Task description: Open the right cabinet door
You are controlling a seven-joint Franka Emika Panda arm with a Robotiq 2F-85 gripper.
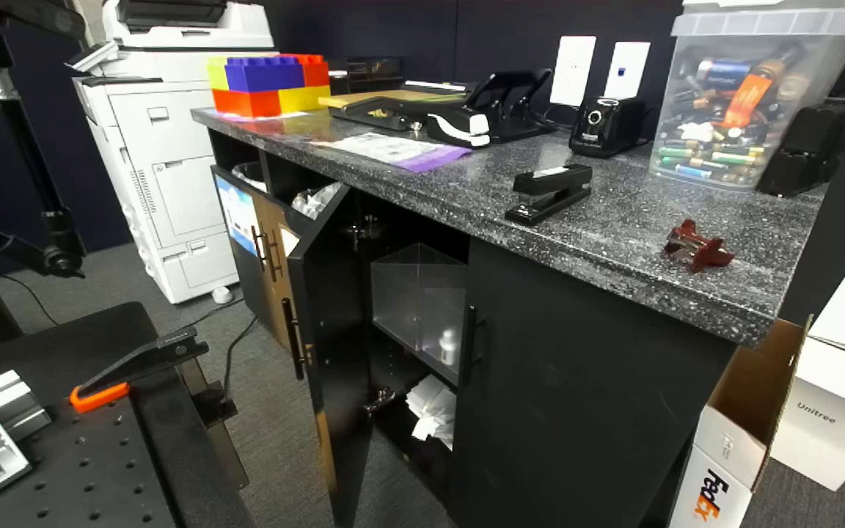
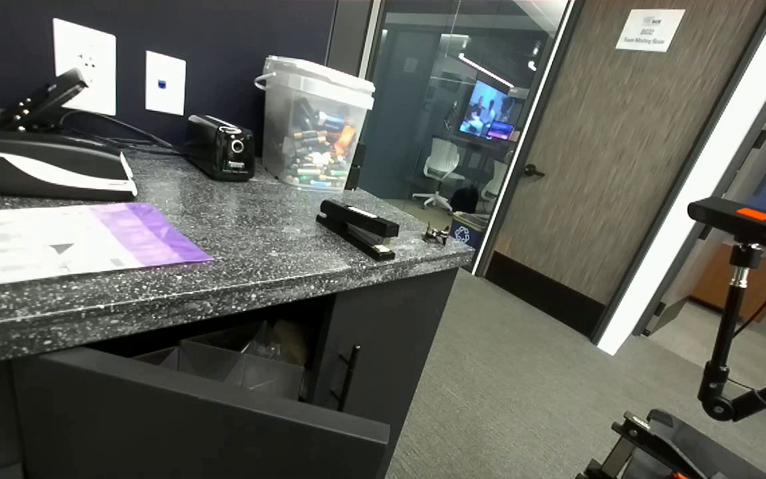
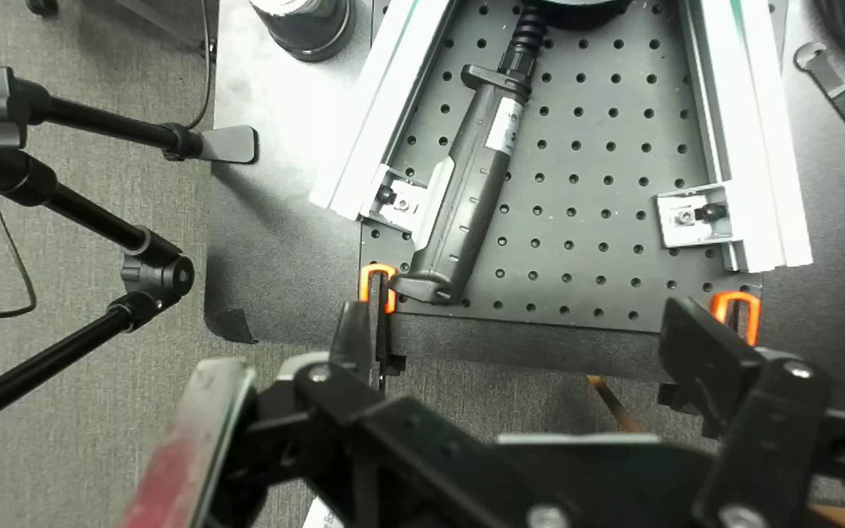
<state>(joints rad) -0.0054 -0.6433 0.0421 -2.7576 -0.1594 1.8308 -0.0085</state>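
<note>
Right cabinet door (image 1: 591,396): stands shut beneath the counter's (image 1: 613,235) front edge, near its right corner | Pincer (image 3: 525,337): spread, empty | Progress: neighbouring door (image 1: 338,315) ajar; whole opening apparently remains

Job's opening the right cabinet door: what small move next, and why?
Probably swing the open gripper toward the bar handle on the right cabinet door. That door looks shut and its handle is exposed in both exterior views, while the wrist view looks onto the perforated board, nothing in the gripper's grasp.
</note>
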